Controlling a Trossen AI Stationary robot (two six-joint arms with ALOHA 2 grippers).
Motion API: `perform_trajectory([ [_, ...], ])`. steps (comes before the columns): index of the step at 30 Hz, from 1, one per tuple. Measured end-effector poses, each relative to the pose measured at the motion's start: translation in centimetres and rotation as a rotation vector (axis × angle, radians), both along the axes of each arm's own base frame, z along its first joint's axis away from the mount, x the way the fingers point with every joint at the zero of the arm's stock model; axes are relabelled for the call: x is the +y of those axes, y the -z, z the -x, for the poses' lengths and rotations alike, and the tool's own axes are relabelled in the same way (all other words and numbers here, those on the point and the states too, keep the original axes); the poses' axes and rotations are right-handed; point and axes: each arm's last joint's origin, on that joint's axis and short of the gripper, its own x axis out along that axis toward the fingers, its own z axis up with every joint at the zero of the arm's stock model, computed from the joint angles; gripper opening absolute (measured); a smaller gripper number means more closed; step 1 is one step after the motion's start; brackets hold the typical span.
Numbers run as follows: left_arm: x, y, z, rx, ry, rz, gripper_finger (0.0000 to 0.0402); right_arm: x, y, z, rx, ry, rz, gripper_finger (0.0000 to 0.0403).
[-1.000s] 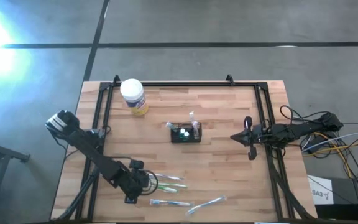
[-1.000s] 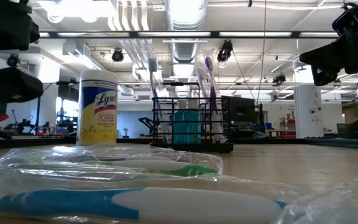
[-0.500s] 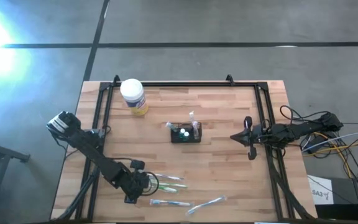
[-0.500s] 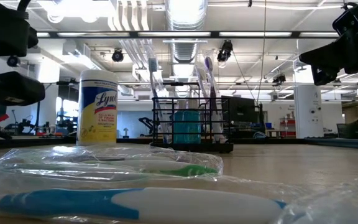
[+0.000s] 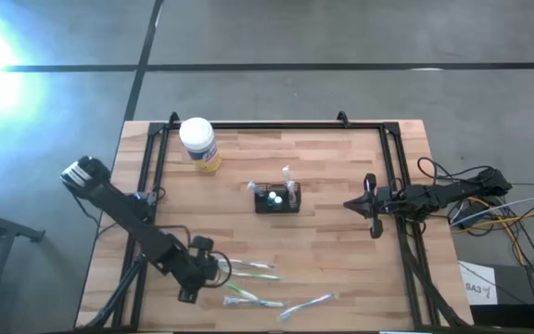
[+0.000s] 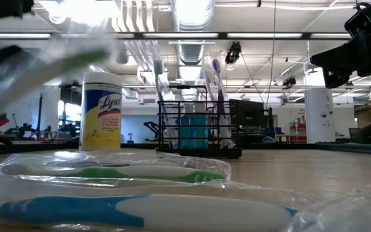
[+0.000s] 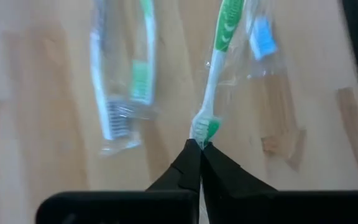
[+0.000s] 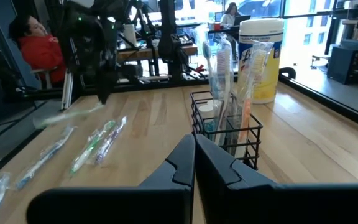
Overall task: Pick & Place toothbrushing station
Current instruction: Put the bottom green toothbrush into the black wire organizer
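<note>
The toothbrushing station [image 5: 276,199], a black wire caddy with upright brushes, stands mid-table, also seen in the low view [image 6: 198,122] and the right wrist view [image 8: 225,127]. Near the table's front left, my left gripper [image 5: 213,272] is shut on a plastic-wrapped green toothbrush [image 7: 219,56]. In the low view that brush shows blurred in the air [image 6: 44,64]. Other wrapped brushes [image 5: 253,269] lie flat on the wood beside it. My right gripper [image 5: 352,204] waits shut at the right, pointing level at the caddy. My left gripper pinches the wrapped green toothbrush by one end [image 7: 202,129], wrapper and brush together, between its two fingertips. The fingers slant down from above, and the brush runs on away from them in their line. It hangs tilted, clear of the table [image 8: 67,115].
A white-lidded wipes jar [image 5: 199,142] stands at the back left. A green wrapped brush [image 6: 114,172] and a blue one [image 6: 140,209] lie near the front edge, a clear one [image 5: 309,301] further right. Black frame rails [image 5: 151,167] run along both sides. A person [image 8: 30,43] sits beyond the table.
My left gripper has risen a little and taken a wrapped green toothbrush off the table; the brush lay among the others and now hangs tilted in the air at the front left. The other brushes stay where they were.
</note>
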Motion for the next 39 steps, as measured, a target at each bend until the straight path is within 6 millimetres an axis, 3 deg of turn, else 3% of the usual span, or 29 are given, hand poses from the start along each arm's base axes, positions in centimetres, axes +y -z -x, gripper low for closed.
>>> perform_trajectory([
  [9, 2.8, -5.7, 2.2, -0.292, -0.031, -0.077, 0.0005, 0.0, 0.0, 0.0, -0.003, 0.001, -0.001, 0.0008],
  [13, 4.4, -7.0, 3.5, -0.417, -0.06, -0.125, 0.0004, 0.0, -0.1, 0.0, -0.008, 0.001, -0.007, 0.0008],
  [24, 7.7, -6.5, 5.6, -0.425, -0.198, -0.207, 0.0003, 0.0, -0.4, -0.1, -0.038, 0.011, -0.141, 0.0008],
  [39, 7.6, -8.4, 2.8, -0.298, -0.107, -0.485, 0.0002, 0.4, -0.8, -1.7, 0.019, 0.022, -0.198, 0.0008],
])
